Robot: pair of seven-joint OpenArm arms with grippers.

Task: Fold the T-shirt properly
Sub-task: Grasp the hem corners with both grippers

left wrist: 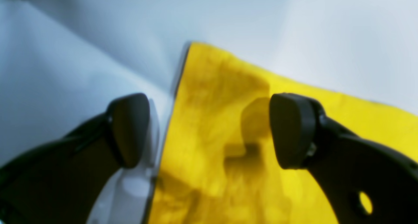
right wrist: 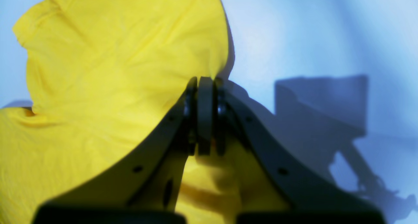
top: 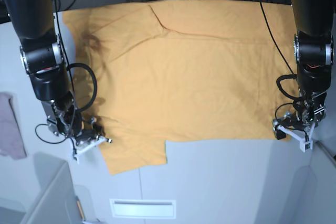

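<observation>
Right now I see my right gripper (right wrist: 205, 119) pressed together on a bunched edge of the T-shirt (top: 189, 77), down at seven o'clock in the base view by the near sleeve. At four o'clock my left gripper (left wrist: 209, 131) stands spread, one finger over the white table (top: 220, 182), the other over cloth, straddling the shirt's edge. Beyond them the shirt lies flat, its long axis running nine to three, reaching toward twelve.
</observation>
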